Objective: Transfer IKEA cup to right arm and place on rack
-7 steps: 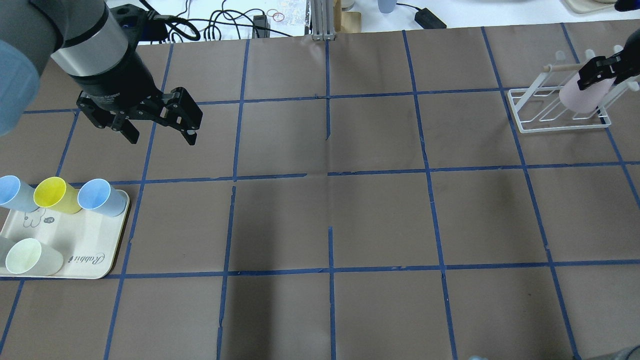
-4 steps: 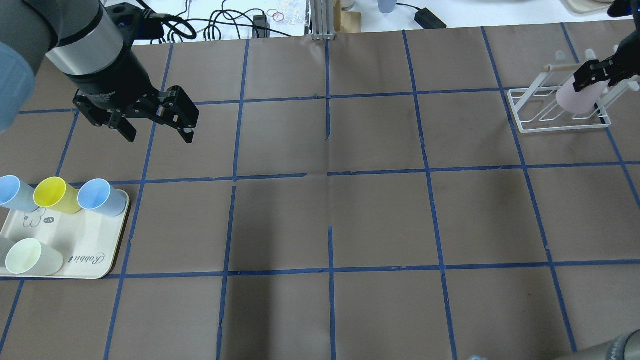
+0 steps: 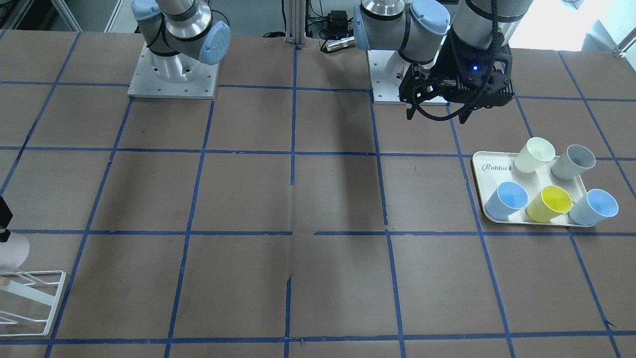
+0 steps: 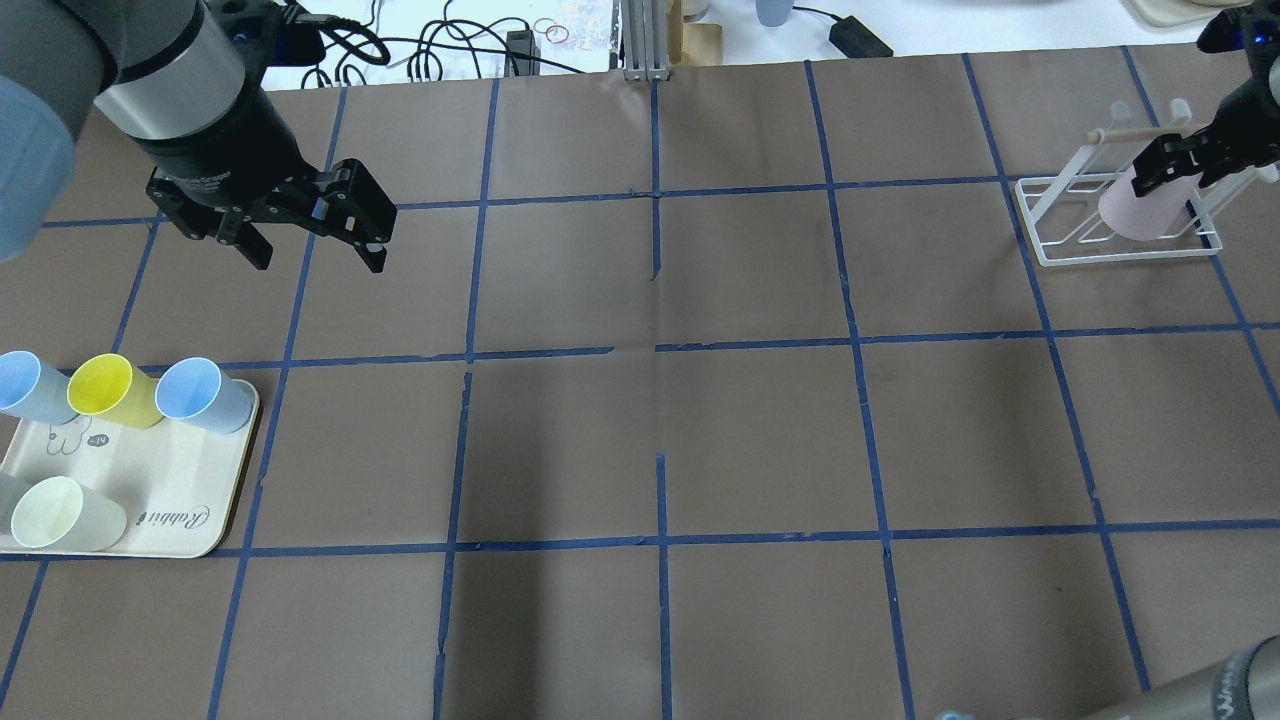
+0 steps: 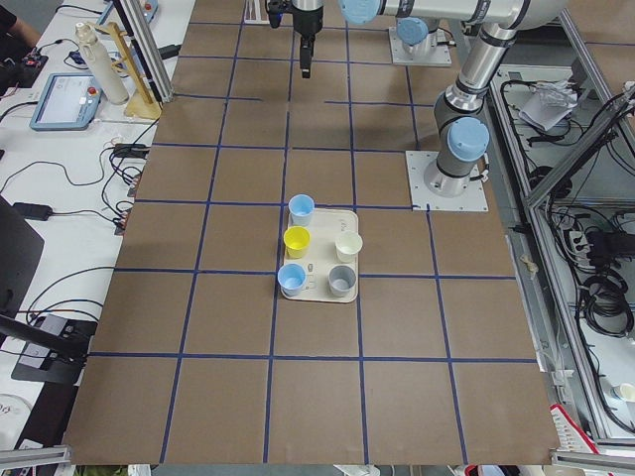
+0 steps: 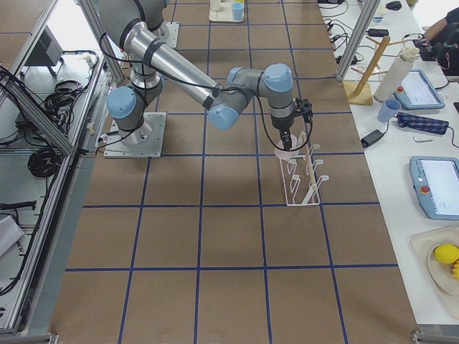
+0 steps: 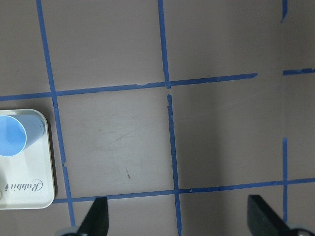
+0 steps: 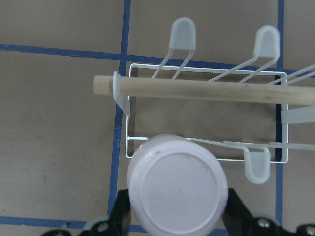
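Observation:
The pale pink IKEA cup [image 4: 1138, 212] hangs upside down in my right gripper [image 4: 1172, 163], low over the white wire rack [image 4: 1058, 245] at the table's far right. In the right wrist view its base [image 8: 177, 189] faces the camera, with a black finger at each side, above the near edge of the rack [image 8: 202, 73]. It also shows in the exterior right view [image 6: 287, 152]. I cannot tell whether it rests on a rod. My left gripper [image 4: 320, 262] is open and empty above bare table, beyond the tray; its fingers [image 7: 96, 219] are spread wide.
The cream "Rabbit" tray [image 4: 170, 505] at the near left holds several cups: two blue, a yellow [image 4: 105, 388], a cream [image 3: 534, 154] and a grey [image 3: 574, 161]. The rack has a wooden dowel [image 8: 206, 91] across its top. Cables lie beyond the table's far edge.
My right gripper has carried the pink cup down and a little left over the rack. My left gripper has drifted slightly back and away from the tray, still open.

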`<action>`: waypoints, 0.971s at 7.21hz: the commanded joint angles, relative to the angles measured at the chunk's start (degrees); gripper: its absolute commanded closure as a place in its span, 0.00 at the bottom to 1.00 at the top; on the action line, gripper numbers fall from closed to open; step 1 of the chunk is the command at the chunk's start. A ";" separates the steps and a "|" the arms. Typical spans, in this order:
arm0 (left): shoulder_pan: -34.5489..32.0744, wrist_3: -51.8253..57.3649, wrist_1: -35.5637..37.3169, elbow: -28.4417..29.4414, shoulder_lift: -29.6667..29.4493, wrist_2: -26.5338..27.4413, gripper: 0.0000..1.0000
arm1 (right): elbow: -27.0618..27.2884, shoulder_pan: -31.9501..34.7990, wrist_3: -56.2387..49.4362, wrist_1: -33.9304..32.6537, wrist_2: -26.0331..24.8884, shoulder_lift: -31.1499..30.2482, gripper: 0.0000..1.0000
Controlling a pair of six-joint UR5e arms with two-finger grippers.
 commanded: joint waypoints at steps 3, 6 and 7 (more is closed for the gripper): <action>0.00 0.00 1.34 0.19 0.17 -0.02 0.00 | 0.00 0.00 0.12 -0.09 0.00 2.27 0.87; 0.09 0.00 1.34 0.19 0.52 -0.02 0.00 | -0.09 0.00 0.12 0.00 -0.52 2.80 0.01; 0.09 0.00 1.34 0.28 0.52 -0.02 0.00 | -0.09 0.00 0.12 0.17 -0.87 2.71 0.00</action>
